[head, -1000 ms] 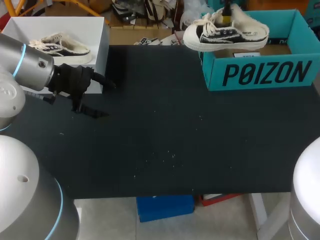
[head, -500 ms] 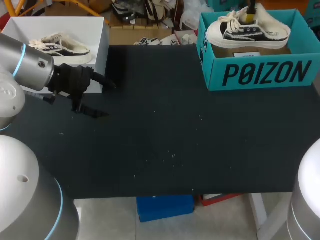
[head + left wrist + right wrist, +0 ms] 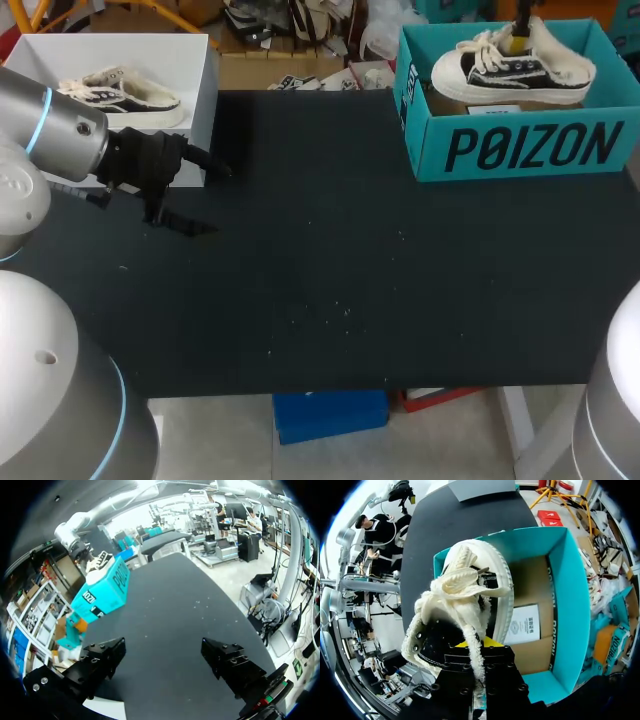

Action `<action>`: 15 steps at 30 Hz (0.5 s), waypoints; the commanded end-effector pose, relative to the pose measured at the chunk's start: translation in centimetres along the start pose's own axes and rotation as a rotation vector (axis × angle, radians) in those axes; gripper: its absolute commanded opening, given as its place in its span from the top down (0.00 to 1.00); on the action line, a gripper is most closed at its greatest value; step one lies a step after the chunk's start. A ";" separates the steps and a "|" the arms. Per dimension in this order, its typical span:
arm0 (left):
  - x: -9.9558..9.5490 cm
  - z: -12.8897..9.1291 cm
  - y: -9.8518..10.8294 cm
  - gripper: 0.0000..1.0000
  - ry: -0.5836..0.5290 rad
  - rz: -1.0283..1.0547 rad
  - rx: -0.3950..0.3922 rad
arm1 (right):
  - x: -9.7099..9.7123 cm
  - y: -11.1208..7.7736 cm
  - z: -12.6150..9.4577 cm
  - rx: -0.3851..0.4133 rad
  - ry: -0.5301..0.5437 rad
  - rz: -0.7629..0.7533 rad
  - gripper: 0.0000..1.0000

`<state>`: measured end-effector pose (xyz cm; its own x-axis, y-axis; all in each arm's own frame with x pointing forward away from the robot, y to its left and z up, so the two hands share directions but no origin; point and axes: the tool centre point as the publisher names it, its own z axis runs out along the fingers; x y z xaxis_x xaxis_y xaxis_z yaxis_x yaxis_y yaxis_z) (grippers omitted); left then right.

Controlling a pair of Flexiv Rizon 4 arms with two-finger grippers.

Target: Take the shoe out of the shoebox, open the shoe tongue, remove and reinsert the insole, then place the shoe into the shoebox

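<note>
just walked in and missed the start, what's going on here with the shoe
The right gripper is shut on the shoe, holding it inside the teal shoebox at the far right of the table. Whether it rests on the box floor is not clear. The left gripper hangs open over the table near a white box holding a second shoe.

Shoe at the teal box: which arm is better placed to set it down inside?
Right. The right gripper grips the shoe by its collar, over the open teal box. The left gripper is open and empty, across the table by the white box.
</note>
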<state>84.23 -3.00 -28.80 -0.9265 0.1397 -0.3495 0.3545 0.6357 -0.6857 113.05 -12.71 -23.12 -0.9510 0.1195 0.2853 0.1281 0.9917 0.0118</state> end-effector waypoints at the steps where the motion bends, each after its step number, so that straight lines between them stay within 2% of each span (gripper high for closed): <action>1: 0.0 0.0 0.0 0.00 -0.001 0.001 -0.002 | -1.3 -0.3 0.5 0.001 0.087 -0.005 1.00; 10: 0.0 0.0 0.0 0.00 -0.001 0.001 -0.002 | -2.8 -1.0 1.1 -0.002 0.106 -0.020 1.00; 15: 0.0 0.0 0.0 0.00 -0.001 0.001 -0.002 | -3.4 -1.4 2.3 0.001 0.132 -0.017 1.00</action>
<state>84.22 -3.00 -28.80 -0.9265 0.1397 -0.3495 0.3545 0.6357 -0.6857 114.45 -14.30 -25.50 -0.9517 0.1020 0.2897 0.1107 0.9938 0.0139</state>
